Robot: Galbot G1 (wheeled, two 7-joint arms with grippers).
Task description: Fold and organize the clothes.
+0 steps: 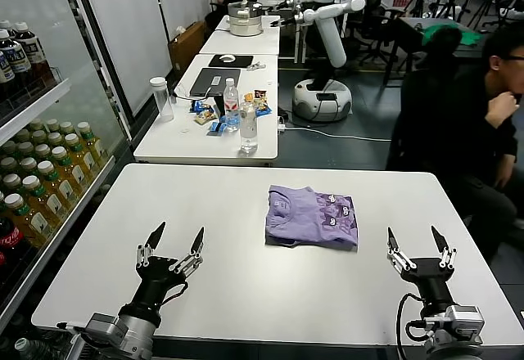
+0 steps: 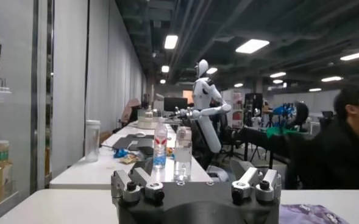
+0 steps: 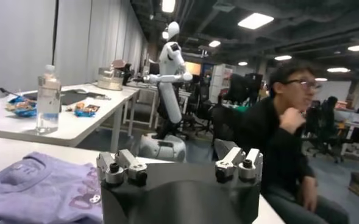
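Nearest you, both grippers hover low over the front edge of the white desk (image 1: 205,254): the left gripper (image 1: 175,243) at the left corner, the right gripper (image 1: 421,242) at the right, each with jaws released and spread, holding nothing. Between them and farther back, right of centre, the lavender T-shirt (image 1: 312,216) lies folded into a neat rectangle on the desk, its small dark printed marks too small to read. Beyond it, you see a second desk (image 1: 176,143) carrying water bottles (image 1: 248,126) and snack packets (image 1: 209,117), their labels unreadable. A white humanoid robot (image 1: 327,16) stands farthest back.
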